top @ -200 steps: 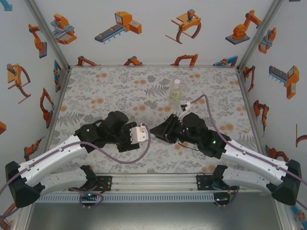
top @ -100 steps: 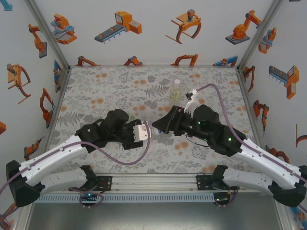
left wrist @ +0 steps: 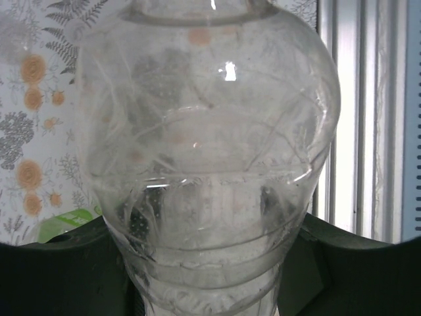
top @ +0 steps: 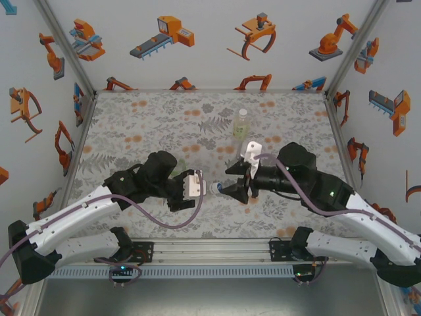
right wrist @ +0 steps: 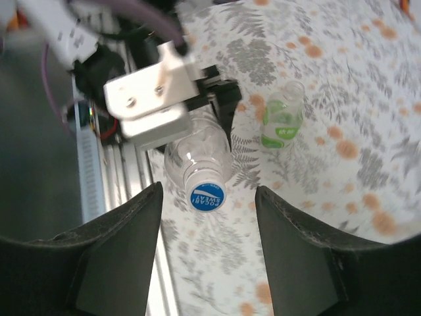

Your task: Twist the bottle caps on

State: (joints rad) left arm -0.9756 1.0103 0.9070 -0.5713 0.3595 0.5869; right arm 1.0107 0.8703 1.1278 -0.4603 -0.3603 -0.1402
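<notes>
Two tools meet over the near half of the bench (top: 131, 131). My left tool (left wrist: 207, 263) is clamped tight round the belly of the colourless bottle (right wrist: 197, 155). It holds the bottle on its side, long axis running across me from left to right, neck end turned toward my right arm. On that neck sits a blue cap (right wrist: 206, 195) with white lettering; how far down it is threaded I cannot tell.

My right tool (top: 225, 180) stands partly open and empty. Its jaws are spread wider than the cap, which sits dead ahead, face-on to the wrist camera and about level with the tips. I see no contact. The right arm is plainly the nearer one, so I judge it should do the turning. Its approach line runs nearly along the bottle's axis, so the move is to ease forward, close on the cap and roll the wrist. If the two axes disagree, the cap may bind or the bottle may twist in my left grip.

Just beyond the held bottle, the green-tinted bottle (right wrist: 281, 125) rests on the bench. Farther back, well apart, the pale yellow bottle (top: 241, 124) stands upright.
</notes>
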